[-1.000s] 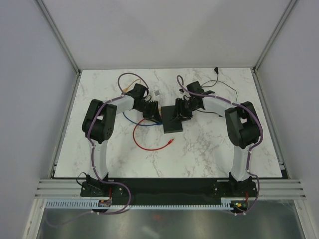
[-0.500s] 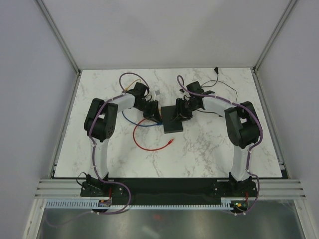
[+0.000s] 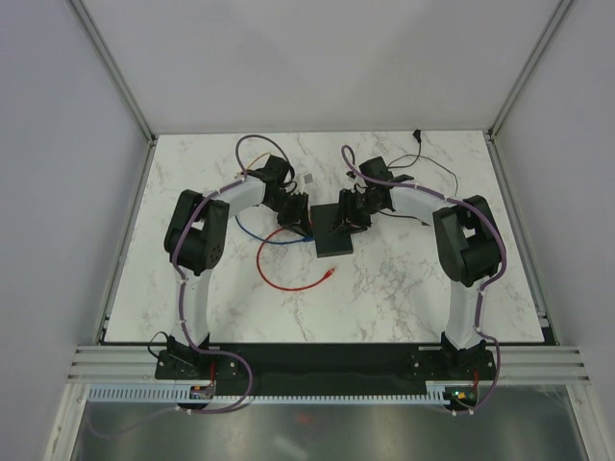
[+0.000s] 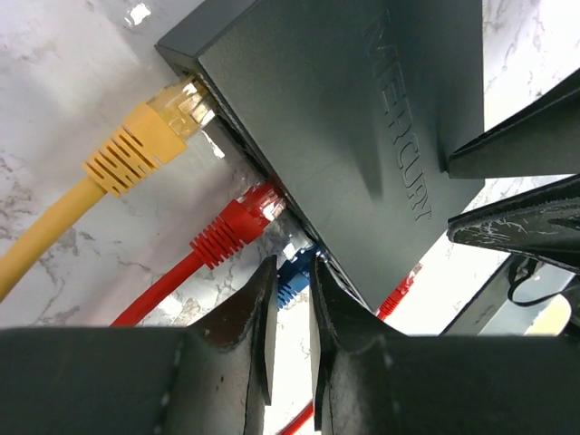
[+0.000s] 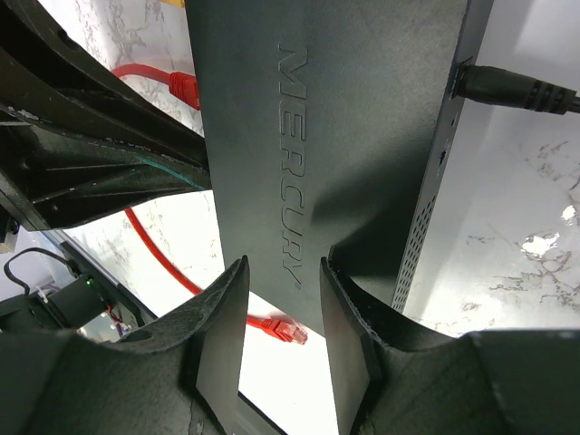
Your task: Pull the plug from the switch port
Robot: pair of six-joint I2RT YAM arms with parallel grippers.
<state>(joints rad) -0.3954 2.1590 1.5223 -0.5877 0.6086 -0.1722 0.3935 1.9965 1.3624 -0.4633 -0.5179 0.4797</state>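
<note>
The left gripper [image 4: 292,270] is pinched on the blue plug [image 4: 294,284], which sits in the left edge of the switch [image 4: 344,136]. The plug's long axis points left, so the pull should go that way. The right gripper [image 5: 283,267] rests on top of the switch, fingers slightly spread.

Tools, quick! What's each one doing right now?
Left tool: shut on the blue plug.
Right tool: open, spread over the switch.

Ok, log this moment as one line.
stage: grasp | left gripper: shut on blue plug, plug seated in switch | right gripper: open, on switch top | yellow plug, red plug: seated
</note>
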